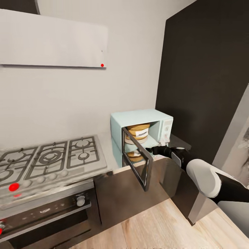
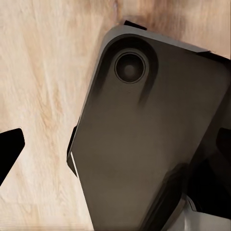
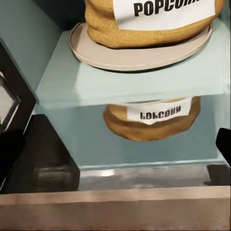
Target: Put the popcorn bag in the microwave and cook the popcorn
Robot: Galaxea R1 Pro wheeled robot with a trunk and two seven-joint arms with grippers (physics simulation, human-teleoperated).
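Fig.: kitchen corner, largest to smallest. Countertop (image 1: 103, 152) carries microwave (image 1: 141, 133) at its wall end; door (image 1: 137, 159) swung wide toward the room, presumably so the right gripper (image 1: 154, 150) can work at the opening. Popcorn bag (image 1: 138, 130) sits inside on the turntable plate (image 3: 139, 50), upright, long axis vertical, label (image 3: 163, 10) facing outward. Right gripper's finger spacing: can't tell. Left gripper: likewise unclear, hanging over floor (image 2: 43, 86).
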